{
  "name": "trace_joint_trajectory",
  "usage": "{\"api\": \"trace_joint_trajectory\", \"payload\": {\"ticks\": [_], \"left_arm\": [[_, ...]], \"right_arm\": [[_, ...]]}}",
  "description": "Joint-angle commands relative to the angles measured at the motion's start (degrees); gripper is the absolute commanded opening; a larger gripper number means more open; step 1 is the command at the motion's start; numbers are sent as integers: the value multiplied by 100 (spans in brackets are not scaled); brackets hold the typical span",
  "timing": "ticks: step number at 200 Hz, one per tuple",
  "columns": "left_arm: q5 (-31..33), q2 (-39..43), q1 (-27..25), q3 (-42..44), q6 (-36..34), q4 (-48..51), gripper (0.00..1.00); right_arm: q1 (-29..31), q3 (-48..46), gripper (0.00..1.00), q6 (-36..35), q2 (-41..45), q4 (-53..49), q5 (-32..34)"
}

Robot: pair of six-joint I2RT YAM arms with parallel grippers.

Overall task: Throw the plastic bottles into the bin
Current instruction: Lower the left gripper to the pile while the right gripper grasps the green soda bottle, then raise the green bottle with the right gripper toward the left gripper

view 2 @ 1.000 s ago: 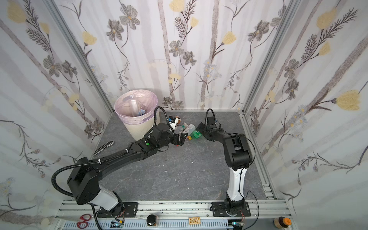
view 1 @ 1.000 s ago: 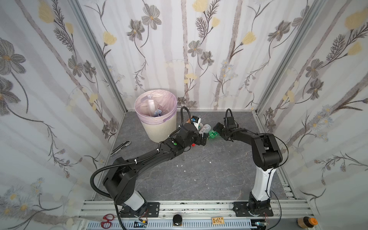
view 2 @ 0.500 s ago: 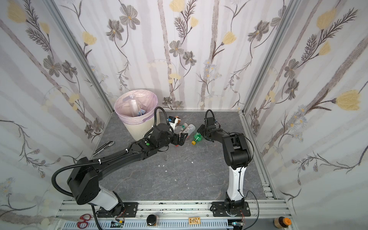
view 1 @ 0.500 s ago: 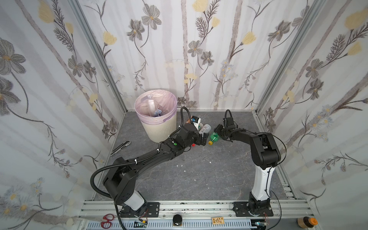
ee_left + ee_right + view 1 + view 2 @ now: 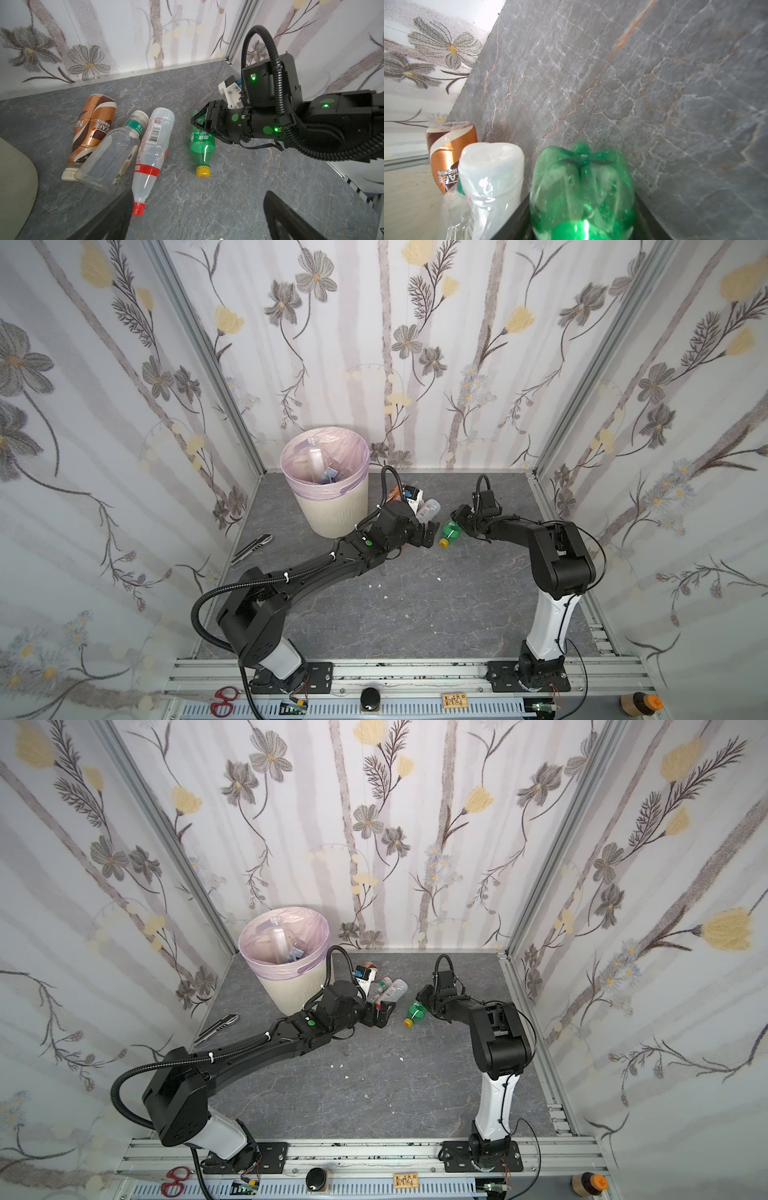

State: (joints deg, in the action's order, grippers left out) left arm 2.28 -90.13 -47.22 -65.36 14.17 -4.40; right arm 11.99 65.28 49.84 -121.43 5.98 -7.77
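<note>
A small green bottle [image 5: 451,529] [image 5: 417,1011] with a yellow cap lies on the grey floor. My right gripper [image 5: 459,518] [image 5: 200,126] [image 5: 581,207] is shut on the base end of the green bottle [image 5: 202,143] [image 5: 581,182], a finger against each side. A brown coffee bottle [image 5: 93,128], a clear white-capped bottle [image 5: 112,158] and a clear red-capped bottle [image 5: 151,145] lie side by side to its left. My left gripper [image 5: 430,534] [image 5: 382,1013] [image 5: 197,199] hangs open and empty just short of them. The bin [image 5: 336,510] [image 5: 291,990] stands behind, with bottles inside.
A box cutter [image 5: 251,548] rests by the left wall. Scissors [image 5: 222,699] lie on the front rail. Papered walls close in the floor on three sides.
My right gripper's jaws have closed around the green bottle's base, and the bottle has shifted slightly toward the front. The left arm has stayed where it was, still open.
</note>
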Motion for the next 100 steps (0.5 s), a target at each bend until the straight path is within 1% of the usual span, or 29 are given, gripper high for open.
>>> {"api": "trace_joint_trajectory", "payload": {"ticks": [1, 52, 100], "left_arm": [[-138, -88, -5, -27, 209, -157, 100], [-677, -406, 18, -99, 515, -116, 100], [-1485, -823, 189, -615, 912, -69, 100]], "right_arm": [[-13, -86, 53, -15, 190, 332, -167], [14, -269, 53, -75, 844, 464, -177], [250, -393, 51, -120, 1549, 591, -234]]}}
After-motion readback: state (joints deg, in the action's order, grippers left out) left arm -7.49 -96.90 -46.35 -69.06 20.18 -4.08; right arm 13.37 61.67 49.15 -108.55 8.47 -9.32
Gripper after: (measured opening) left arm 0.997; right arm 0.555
